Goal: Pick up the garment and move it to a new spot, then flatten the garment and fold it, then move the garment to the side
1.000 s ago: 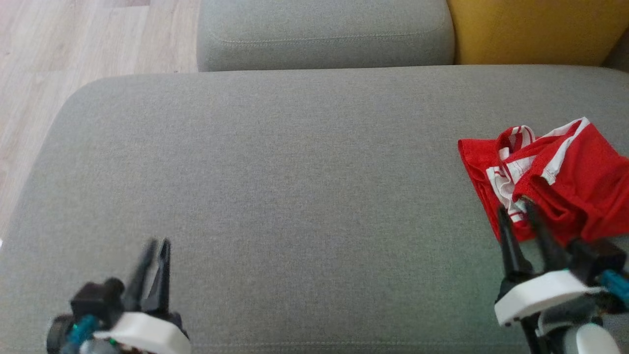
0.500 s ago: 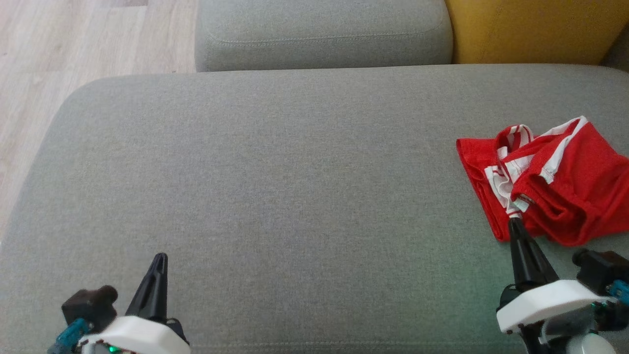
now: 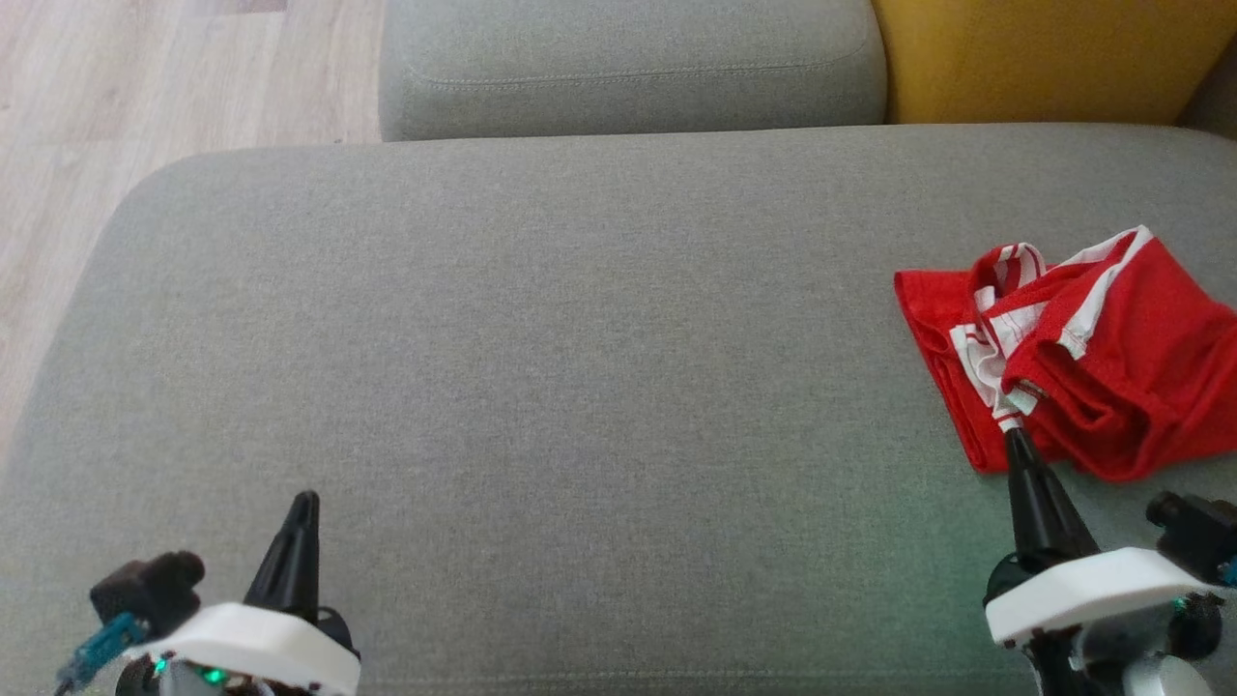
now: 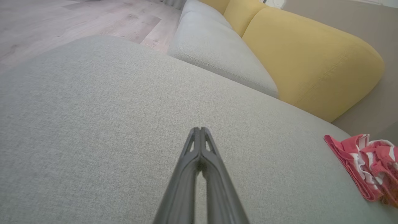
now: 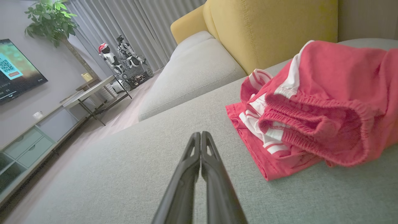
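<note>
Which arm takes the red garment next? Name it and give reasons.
Right. The right gripper, shut, points at the near edge of the garment at the right end of the cushion. The left gripper, also shut, is far across it. The right likely must open first.

Nothing legible anywhere. Over in the right wrist view, a screen (image 5: 15, 71) on the far wall carries a QR code (image 5: 6, 66) and a small red strip beneath it, its lettering too blurred to read.
</note>
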